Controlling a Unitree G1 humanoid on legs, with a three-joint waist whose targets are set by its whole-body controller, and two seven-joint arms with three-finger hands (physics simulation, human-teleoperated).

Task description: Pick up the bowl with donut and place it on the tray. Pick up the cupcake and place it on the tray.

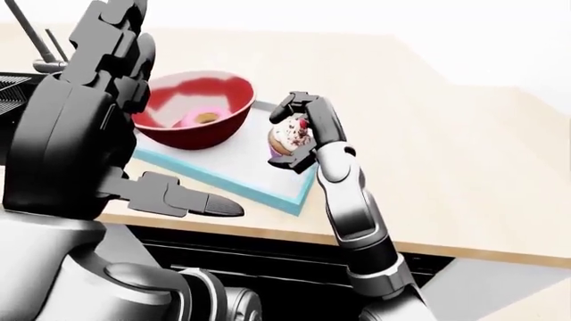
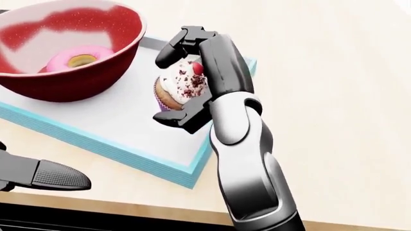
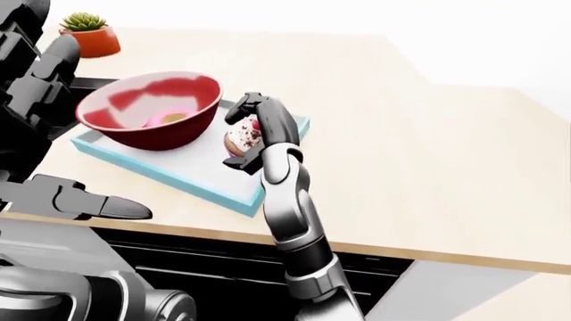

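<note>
In the head view the right hand (image 2: 186, 77) has its dark jointed fingers closed round the white-frosted cupcake with red sprinkles and a purple paper cup (image 2: 181, 86), over the flat white tray with a light-blue rim (image 2: 154, 163), where the glossy red round bowl (image 2: 71, 82) with the pink-iced ring donut (image 2: 80, 58) sits. In the left-eye view the left hand (image 1: 107, 60) is raised, fingers spread, gripping nothing. The right-eye view shows a small green succulent in an orange pot (image 3: 89, 33) on the pale wooden counter (image 3: 428, 167).

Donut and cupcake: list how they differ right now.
The donut lies free inside the red bowl; the cupcake is gripped in the right hand. The donut is a pink ring; the cupcake has white frosting and a red topping. Both are over the tray.
</note>
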